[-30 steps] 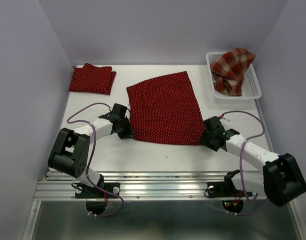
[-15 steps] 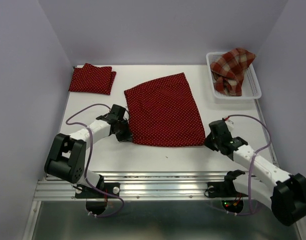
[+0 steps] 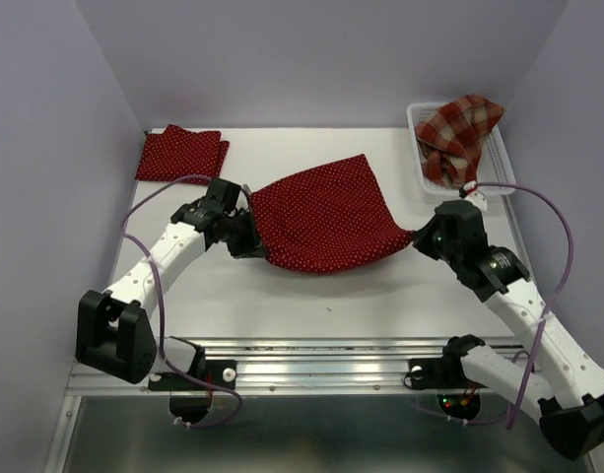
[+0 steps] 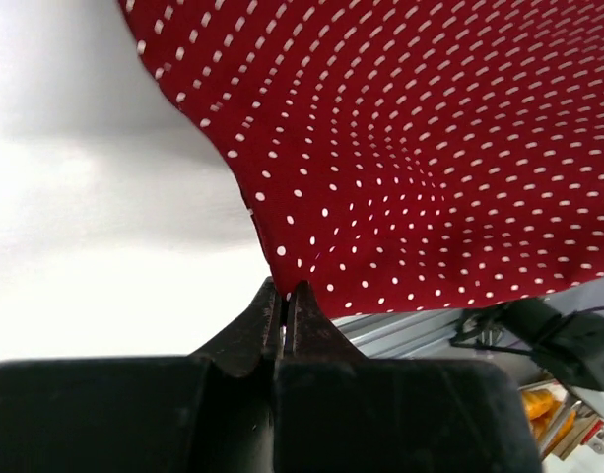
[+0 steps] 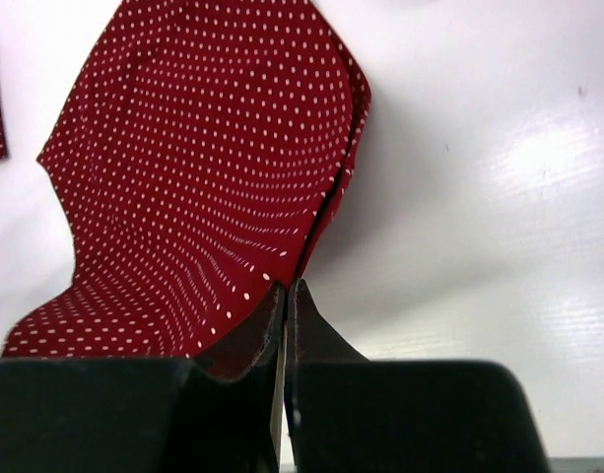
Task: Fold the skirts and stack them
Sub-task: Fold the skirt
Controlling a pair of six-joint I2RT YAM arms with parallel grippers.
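Observation:
A dark red polka-dot skirt [image 3: 326, 217] hangs in the middle of the table, its near edge lifted and sagging between the two arms. My left gripper [image 3: 250, 239] is shut on its near left corner [image 4: 302, 268]. My right gripper [image 3: 420, 236] is shut on the near right corner [image 5: 306, 258]. The far edge of this skirt still rests on the table. A second polka-dot skirt [image 3: 181, 156] lies folded at the far left. The plaid skirt [image 3: 457, 136] is bunched in the basket at the far right.
The white mesh basket [image 3: 499, 179] stands at the far right corner. Purple cables loop off both arms. The aluminium rail [image 3: 321, 367] runs along the near edge, and the side walls stand close.
The right gripper shut on the near right corner. Both arms rose and moved away from the near edge, lifting the skirt's near edge off the table.

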